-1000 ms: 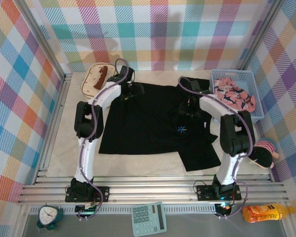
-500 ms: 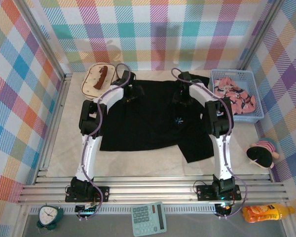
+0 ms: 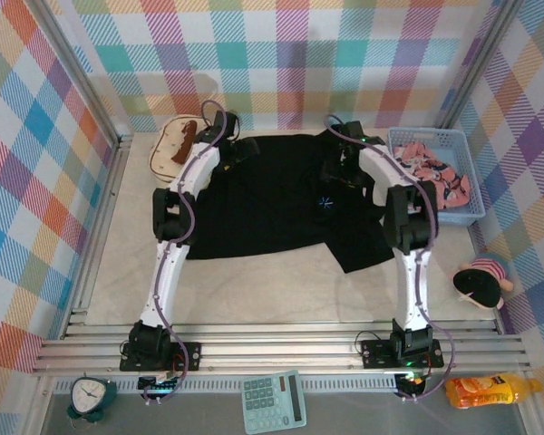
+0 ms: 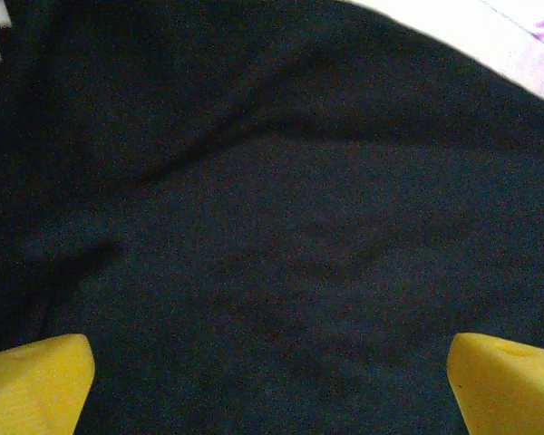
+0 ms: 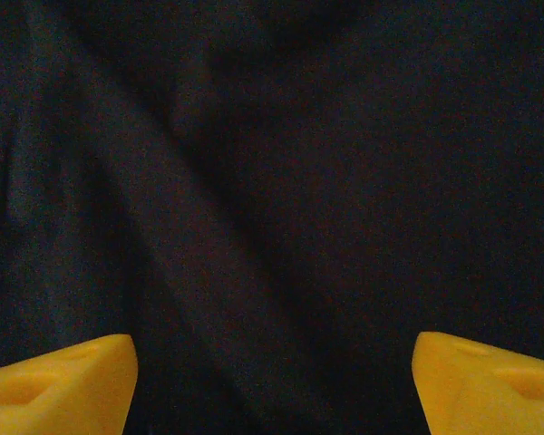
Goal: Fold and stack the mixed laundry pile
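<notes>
Sprawling limp across the middle of the top view, the black shirt looks soft, light and prone to bunching, so you should pinch its upper edge, where your left gripper and right gripper hover with fingers spread apart.

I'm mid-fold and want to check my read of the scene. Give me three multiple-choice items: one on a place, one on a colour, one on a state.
1. Where is the pink printed garment?
A. in the light-blue mesh basket
B. beside the cream bag
C. at the table's near edge

2. What colour are the left tool's fingertips?
A. black
B. white
C. yellow

3. Facing the black shirt, how does the right tool stand?
A. shut on a fold
B. open
C. shut on nothing

Answers:
1 A: the pink cloth lies inside the basket at the far right.
2 C: yellow tips sit in the left wrist view's lower corners.
3 B: its tips are wide apart, with nothing gripped between them.
</notes>
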You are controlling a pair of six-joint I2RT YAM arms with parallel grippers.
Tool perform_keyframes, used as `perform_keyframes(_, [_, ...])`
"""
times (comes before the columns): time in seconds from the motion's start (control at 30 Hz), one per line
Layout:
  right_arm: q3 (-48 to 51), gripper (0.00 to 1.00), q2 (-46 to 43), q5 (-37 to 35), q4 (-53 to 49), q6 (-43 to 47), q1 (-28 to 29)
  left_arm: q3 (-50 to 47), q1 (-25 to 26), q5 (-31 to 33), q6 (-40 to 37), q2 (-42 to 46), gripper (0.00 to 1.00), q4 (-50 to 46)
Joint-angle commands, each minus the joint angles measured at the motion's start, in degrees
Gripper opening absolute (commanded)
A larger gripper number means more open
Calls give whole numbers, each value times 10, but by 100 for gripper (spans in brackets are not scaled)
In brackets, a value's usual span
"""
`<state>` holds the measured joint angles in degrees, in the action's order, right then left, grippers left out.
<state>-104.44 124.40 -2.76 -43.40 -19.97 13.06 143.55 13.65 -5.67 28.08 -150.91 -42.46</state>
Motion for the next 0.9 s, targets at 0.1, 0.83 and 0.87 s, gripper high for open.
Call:
perform_keyframes(0.1, [251, 71, -228, -12, 16, -11, 5, -260, 23, -48, -37, 238, 100, 62])
perform_keyframes(0.83, [561, 37, -317, 21, 55, -264, 298, -798, 35, -22, 15, 509, 100, 220])
perform_keyframes(0.87, [557, 38, -323, 15, 39, -276, 310, -799, 35, -17, 16, 511, 100, 220])
